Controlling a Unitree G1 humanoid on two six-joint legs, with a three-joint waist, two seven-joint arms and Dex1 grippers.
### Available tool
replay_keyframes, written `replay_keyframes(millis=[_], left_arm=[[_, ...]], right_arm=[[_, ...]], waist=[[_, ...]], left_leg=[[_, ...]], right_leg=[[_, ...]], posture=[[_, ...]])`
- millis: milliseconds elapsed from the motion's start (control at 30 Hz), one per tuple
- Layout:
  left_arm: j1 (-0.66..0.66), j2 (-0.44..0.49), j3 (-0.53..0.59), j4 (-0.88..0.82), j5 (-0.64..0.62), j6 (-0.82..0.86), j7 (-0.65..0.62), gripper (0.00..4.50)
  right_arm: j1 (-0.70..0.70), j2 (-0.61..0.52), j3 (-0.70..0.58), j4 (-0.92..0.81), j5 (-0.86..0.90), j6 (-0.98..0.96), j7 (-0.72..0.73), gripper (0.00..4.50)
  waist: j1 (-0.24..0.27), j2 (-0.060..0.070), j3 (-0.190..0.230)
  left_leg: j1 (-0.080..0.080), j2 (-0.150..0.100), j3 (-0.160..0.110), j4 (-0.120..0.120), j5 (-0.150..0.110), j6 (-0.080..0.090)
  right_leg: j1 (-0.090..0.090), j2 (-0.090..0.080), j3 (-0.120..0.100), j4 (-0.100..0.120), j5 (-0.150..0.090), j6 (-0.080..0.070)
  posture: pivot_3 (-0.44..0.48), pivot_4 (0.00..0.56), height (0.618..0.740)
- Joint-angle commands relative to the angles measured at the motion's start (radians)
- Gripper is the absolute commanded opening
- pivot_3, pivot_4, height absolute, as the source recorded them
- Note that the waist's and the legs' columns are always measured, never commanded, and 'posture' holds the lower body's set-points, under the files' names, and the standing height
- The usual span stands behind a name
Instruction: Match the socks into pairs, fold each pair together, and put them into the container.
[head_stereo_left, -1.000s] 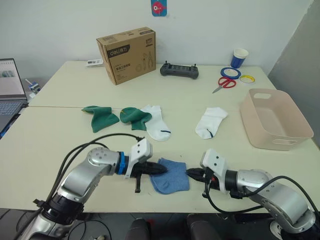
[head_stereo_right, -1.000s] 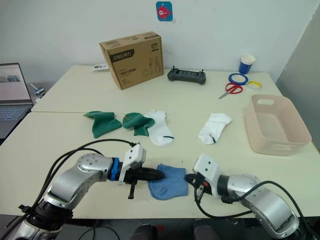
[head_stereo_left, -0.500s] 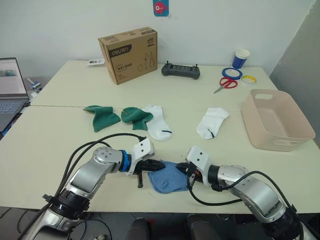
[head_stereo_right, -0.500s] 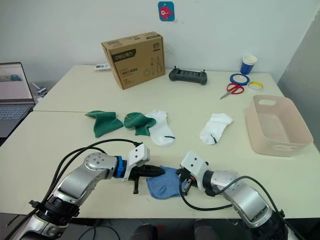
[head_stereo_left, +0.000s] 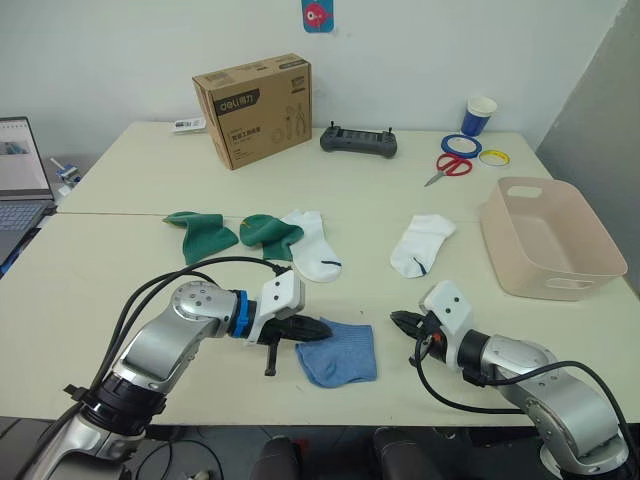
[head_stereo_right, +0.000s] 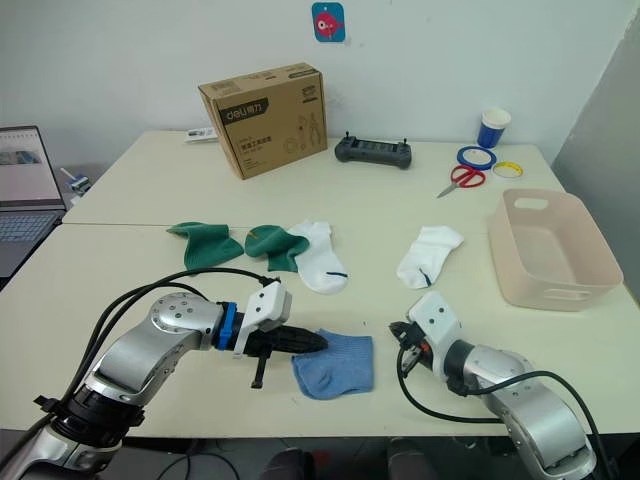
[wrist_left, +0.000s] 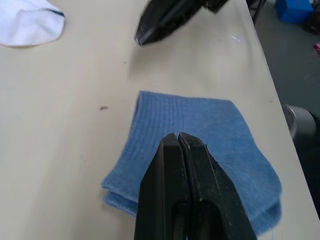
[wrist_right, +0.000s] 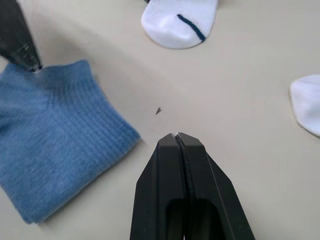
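brown cardboard box (head_stereo_left: 253, 108), "deli" logo printed on its side

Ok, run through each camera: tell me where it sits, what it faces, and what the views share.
Left and right eye views: on the head, facing forward and down over the table; both arms show, either side of the blue sock pair.
Left wrist view: on the left wrist, looking along the shut left end effector over the blue sock pair; the right end effector shows beyond.
Right wrist view: on the right wrist, looking along its shut fingers toward a white sock.
Shared: the blue sock pair.
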Motion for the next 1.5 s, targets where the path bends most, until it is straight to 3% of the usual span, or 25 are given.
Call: replay_keyframes(millis=[33,167,267,467,667,1100,1500], left_arm=[[0.004,0.002,-0.043,0.051,0.082,-0.088,-0.001,0.0],[0.01,-0.021,-0.065,0.121,0.131,-0.137,0.016,0.0],[0.035,-0.01,-0.069,0.117,0.141,-0.153,-0.002,0.0],[0.094,0.016,-0.063,0.083,0.146,-0.165,-0.006,0.0],[0.109,0.018,-0.051,0.088,0.158,-0.172,0.006,0.0],[0.097,0.023,-0.032,0.138,0.176,-0.207,0.008,0.0],[0.095,0.03,-0.008,0.151,0.168,-0.208,0.019,0.0]], right_arm=[[-0.005,0.031,-0.053,-0.056,0.084,0.124,-0.015,0.02],[-0.046,0.061,-0.119,-0.064,0.219,0.321,0.002,0.02],[-0.07,0.099,-0.188,-0.059,0.323,0.46,0.005,0.59],[-0.128,0.212,-0.283,-0.01,0.42,0.713,-0.032,2.56],[-0.147,0.255,-0.258,0.057,0.49,0.751,-0.066,4.49],[-0.248,0.445,-0.197,0.275,0.537,0.751,-0.173,4.49],[-0.309,0.528,-0.204,0.373,0.51,0.727,-0.164,4.49]], waist=[[0.001,0.0,0.0],[0.001,0.0,0.0],[0.001,0.0,0.0],[-0.004,0.001,-0.001],[-0.005,0.001,-0.001],[-0.015,0.003,-0.004],[-0.027,0.003,-0.004]], left_leg=[[0.0,0.0,0.0,0.0,0.0,0.0],[0.0,0.0,0.0,0.0,0.0,0.0],[0.0,0.0,0.0,0.0,0.0,0.0],[0.0,0.001,0.0,0.0,0.0,0.0],[0.002,0.001,0.001,-0.001,0.0,0.0],[0.006,0.001,0.001,-0.006,0.0,0.0],[0.008,0.001,0.002,-0.01,0.0,0.0]], right_leg=[[0.0,0.0,0.0,0.0,0.0,0.0],[0.0,0.0,0.0,0.0,0.0,0.0],[0.0,0.0,0.0,0.0,0.0,0.0],[0.0,0.0,0.0,0.0,0.0,0.0],[0.001,0.0,0.001,0.0,0.0,-0.001],[0.002,0.001,0.001,0.0,0.0,-0.001],[0.002,0.001,0.002,0.0,0.0,-0.001]], posture=[[0.0,0.15,0.723],[0.0,0.15,0.723],[0.0,0.15,0.723],[0.0,0.15,0.723],[0.0,0.15,0.723],[0.0,0.15,0.723],[0.0,0.15,0.723]])
